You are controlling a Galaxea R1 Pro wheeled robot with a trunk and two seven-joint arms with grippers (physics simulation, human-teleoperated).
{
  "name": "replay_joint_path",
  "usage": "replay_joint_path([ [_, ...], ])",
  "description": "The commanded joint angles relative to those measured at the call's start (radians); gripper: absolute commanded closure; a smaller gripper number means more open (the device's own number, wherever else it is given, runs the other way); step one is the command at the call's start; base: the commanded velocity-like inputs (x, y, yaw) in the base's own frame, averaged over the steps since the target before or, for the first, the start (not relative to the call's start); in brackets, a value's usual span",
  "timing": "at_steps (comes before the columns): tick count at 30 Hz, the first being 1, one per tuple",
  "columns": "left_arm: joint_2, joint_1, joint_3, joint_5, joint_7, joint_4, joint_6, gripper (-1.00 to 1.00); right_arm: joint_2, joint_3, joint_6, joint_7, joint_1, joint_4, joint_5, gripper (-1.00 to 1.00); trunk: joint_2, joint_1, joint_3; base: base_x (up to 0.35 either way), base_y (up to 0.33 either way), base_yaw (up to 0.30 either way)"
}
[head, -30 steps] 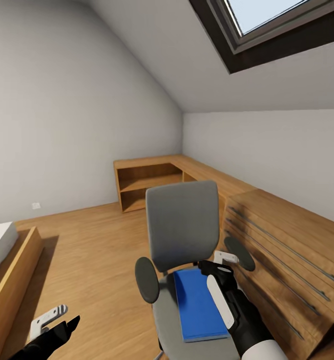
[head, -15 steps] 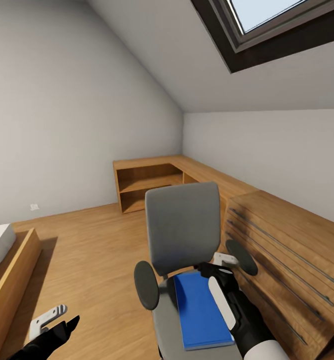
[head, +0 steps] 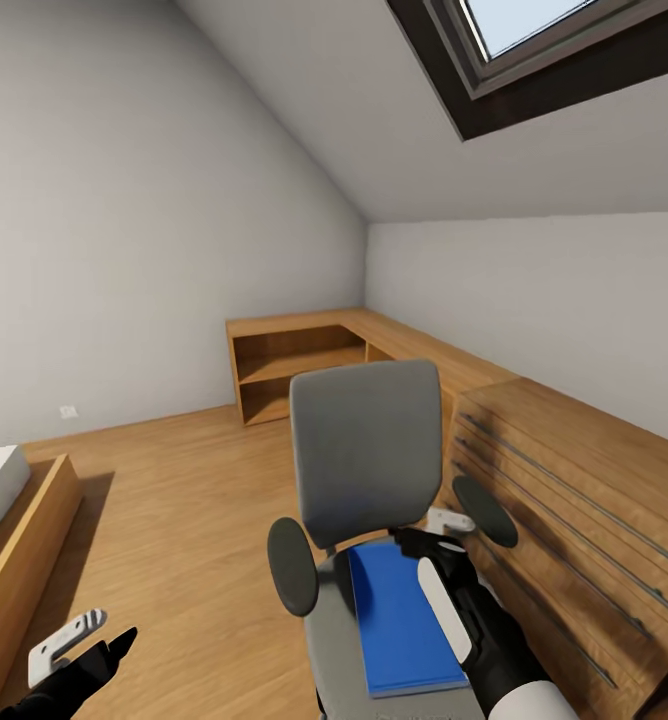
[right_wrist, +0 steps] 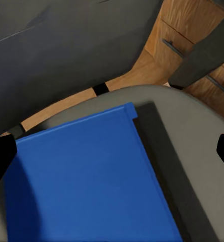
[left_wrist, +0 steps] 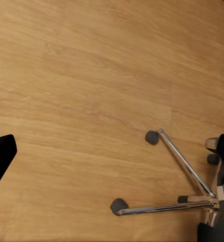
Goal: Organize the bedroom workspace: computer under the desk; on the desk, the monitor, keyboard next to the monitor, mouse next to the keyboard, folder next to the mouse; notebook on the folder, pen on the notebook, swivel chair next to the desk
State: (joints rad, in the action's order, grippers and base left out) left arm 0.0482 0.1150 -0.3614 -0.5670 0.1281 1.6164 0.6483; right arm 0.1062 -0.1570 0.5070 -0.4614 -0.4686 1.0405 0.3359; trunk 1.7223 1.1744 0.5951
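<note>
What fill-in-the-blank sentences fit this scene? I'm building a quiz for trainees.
1. The folder lies on the seat of the ____.
2. The folder's cover is ____.
3. The right tool hovers over the folder's far edge, near the chair's ____ backrest.
4. Beneath the folder lies the ____ seat.

Missing words: swivel chair; blue; grey; grey

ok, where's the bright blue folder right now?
In the head view the bright blue folder lies flat on the grey seat of the swivel chair, just left of the right gripper, with a dark shadow showing beside its edge.
</note>
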Motion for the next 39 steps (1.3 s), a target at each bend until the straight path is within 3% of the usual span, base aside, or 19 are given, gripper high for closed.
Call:
replay_joint_path([
  [1, 0.0, 0.0, -0.001, -0.011, 0.008, 0.001, 0.003, -1.0, 0.0, -0.003, 0.0, -0.01, -0.001, 0.0, 0.01, -1.0, 0.008, 0.004, 0.004, 0.0, 0.0, 0.0],
  [10, -0.002, 0.0, -0.01, -0.011, 0.009, 0.001, 0.002, -1.0, -0.021, -0.003, -0.004, -0.01, -0.001, -0.014, 0.013, -1.0, 0.071, 0.038, 0.032, 0.0, 0.0, 0.0],
  [13, -0.002, 0.0, -0.015, -0.011, 0.008, 0.002, 0.002, -1.0, -0.026, -0.003, -0.043, 0.01, -0.001, -0.045, 0.01, -1.0, 0.092, 0.05, 0.042, 0.0, 0.0, 0.0],
  [39, -0.001, 0.0, -0.016, -0.011, 0.008, 0.002, 0.002, -1.0, -0.036, -0.004, -0.082, 0.052, -0.002, -0.097, 0.005, -1.0, 0.274, 0.15, 0.123, 0.0, 0.0, 0.0],
])
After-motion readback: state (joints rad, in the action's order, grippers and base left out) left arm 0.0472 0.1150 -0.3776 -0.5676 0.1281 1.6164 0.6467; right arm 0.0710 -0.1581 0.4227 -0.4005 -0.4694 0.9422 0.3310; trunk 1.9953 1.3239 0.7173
